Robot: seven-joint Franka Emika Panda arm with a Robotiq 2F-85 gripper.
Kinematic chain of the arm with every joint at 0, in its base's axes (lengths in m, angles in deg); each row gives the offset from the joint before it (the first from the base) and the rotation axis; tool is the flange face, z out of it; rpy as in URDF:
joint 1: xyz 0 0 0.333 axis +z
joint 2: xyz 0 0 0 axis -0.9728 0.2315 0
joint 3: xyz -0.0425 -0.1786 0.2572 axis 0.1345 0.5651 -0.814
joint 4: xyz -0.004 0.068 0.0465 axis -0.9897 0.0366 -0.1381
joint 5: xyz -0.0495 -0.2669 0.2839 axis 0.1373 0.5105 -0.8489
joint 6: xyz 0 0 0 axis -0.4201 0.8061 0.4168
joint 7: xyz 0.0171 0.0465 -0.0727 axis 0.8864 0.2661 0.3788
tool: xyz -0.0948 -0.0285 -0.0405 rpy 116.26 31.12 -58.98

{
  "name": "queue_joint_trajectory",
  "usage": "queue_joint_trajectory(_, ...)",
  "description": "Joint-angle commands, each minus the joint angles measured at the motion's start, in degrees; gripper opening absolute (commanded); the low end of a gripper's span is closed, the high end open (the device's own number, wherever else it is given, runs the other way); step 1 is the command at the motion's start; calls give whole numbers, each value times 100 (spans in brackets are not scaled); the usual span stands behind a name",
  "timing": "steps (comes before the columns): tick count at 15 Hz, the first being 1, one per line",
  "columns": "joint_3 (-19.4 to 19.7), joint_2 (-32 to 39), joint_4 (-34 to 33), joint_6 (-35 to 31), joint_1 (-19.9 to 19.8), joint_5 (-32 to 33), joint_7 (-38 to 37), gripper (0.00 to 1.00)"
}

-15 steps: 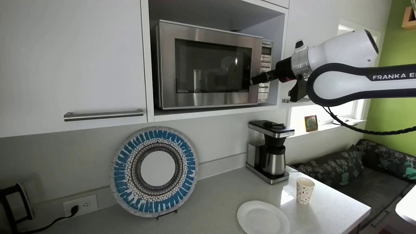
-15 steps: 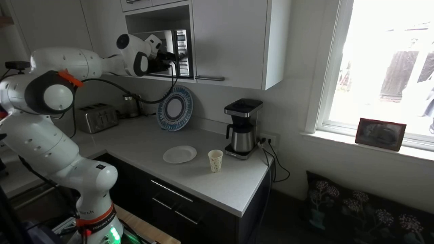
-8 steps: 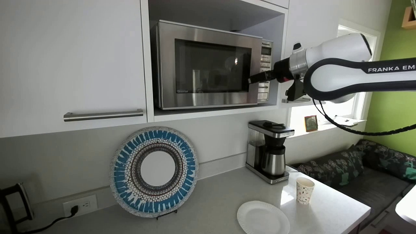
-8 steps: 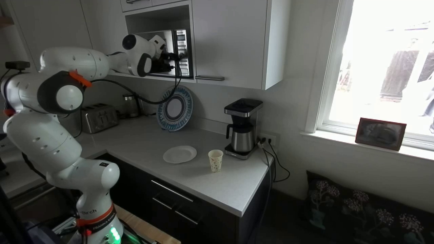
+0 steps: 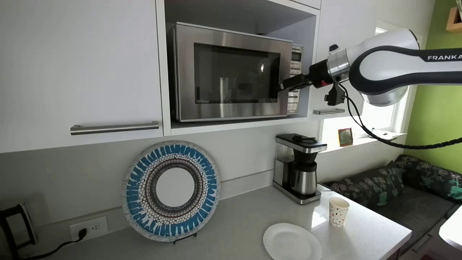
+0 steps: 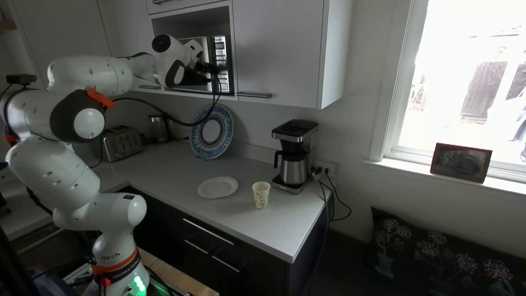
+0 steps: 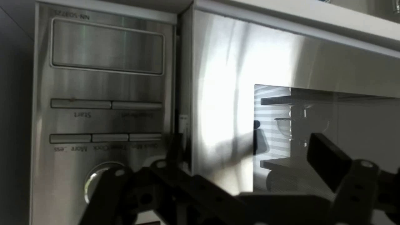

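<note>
- Wrist view: the gripper [image 7: 246, 139] is seen with its fingers [image 7: 328, 162] spread wide; the nine o'clock finger is placed at the gap between control panel [image 7: 103, 84] and microwave door [image 7: 218, 78], the three o'clock one before the glass. Whether the door is touched cannot be told.
- Compared with half a second ago, the arm [image 5: 386, 68] has been raised a little, and in an exterior view the fingertips have been carried slightly toward two o'clock.
- The door's free edge appears shifted a touch toward three o'clock, and reflections in its glass have been moved likewise.
- A cupboard handle [image 6: 150, 87], earlier covered by the arm, has been exposed.
- The microwave [image 5: 234, 76] is housed in a cupboard niche [image 5: 240, 126], its door ajar.
- On the worktop [image 5: 245, 216], a coffee maker [image 5: 299, 168] is set at five o'clock from the microwave; a patterned platter [image 5: 175, 187] is propped at seven.
- A paper cup [image 5: 338, 213] is stood upright, a white plate [image 5: 292, 242] laid at eight o'clock from it; both are unmoved.
- A toaster [image 6: 122, 143] is seen at nine o'clock, a window [image 6: 464, 82] at two, a flowered cushion [image 6: 444, 259] at four.
</note>
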Motion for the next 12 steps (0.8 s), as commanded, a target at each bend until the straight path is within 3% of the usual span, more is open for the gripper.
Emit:
queue_joint_trajectory(1,-85,-203,-7,670,159,-759,519,100)
queue_joint_trajectory(5,-263,-508,117,1318,-91,-1114,710,100)
queue_joint_trajectory(9,-710,-810,268,1901,-629,-932,451,100)
queue_joint_trajectory(12,-910,-1077,409,2251,-782,-1024,425,100)
